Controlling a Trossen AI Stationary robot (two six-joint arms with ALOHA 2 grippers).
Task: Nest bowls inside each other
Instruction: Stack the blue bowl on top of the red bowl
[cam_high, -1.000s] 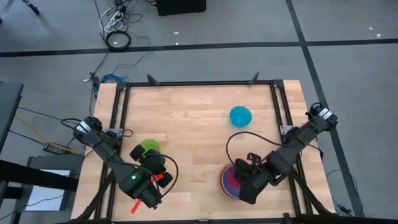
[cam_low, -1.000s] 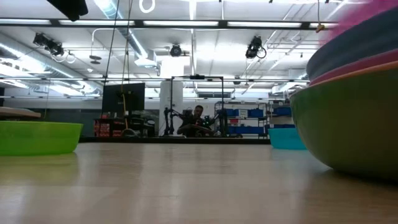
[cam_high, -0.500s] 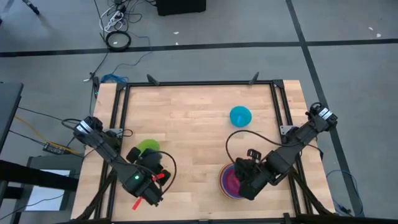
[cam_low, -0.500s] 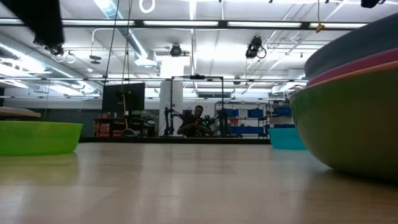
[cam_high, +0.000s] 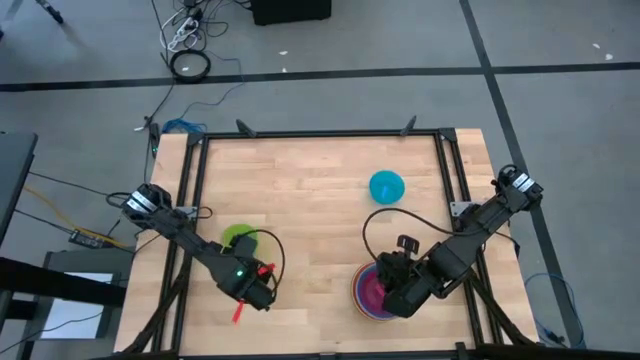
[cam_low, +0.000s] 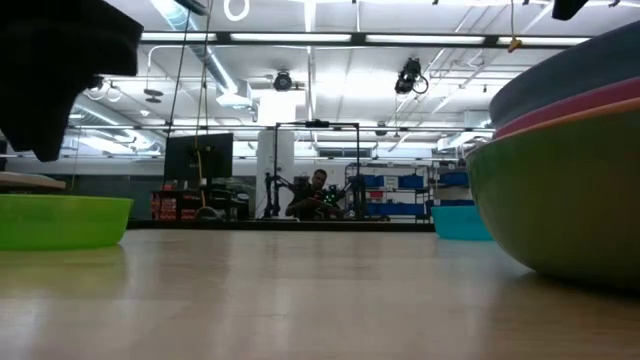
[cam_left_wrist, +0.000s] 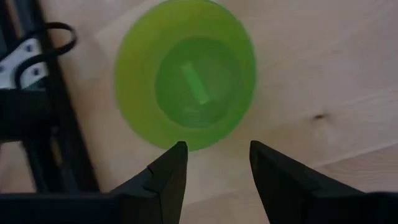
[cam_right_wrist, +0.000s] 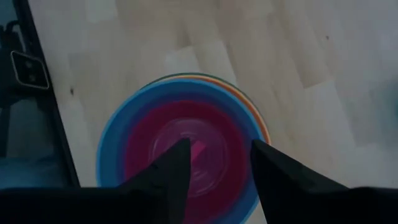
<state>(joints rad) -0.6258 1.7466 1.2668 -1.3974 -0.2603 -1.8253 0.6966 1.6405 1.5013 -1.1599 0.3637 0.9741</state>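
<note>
A lime green bowl (cam_high: 238, 236) (cam_left_wrist: 186, 74) rests on its base on the wooden table, near the left side. My left gripper (cam_high: 250, 276) (cam_left_wrist: 214, 155) hovers open above the bowl's near rim and points steeply down. A stack of nested bowls (cam_high: 370, 292) (cam_right_wrist: 180, 149) stands at the near right, with blue and orange rims and a magenta-red bowl innermost. My right gripper (cam_high: 396, 290) (cam_right_wrist: 217, 155) hangs open over that stack. A cyan bowl (cam_high: 387, 186) stands alone toward the far right. In the low view the lime bowl (cam_low: 60, 220) shows at the left and the stack (cam_low: 560, 190) at the right.
Black frame rails (cam_high: 190, 200) border the table (cam_high: 310, 200), one close beside the lime bowl (cam_left_wrist: 56, 143). Bare wood lies between the lime bowl and the stack. A person (cam_low: 318, 190) sits far off in the room behind the table.
My left gripper has sunk toward the lime green bowl and turned at the wrist; its dark shape has come down into the low view's top left. A magenta blur above the stack in the low view has gone. My right arm has stayed over the stack.
</note>
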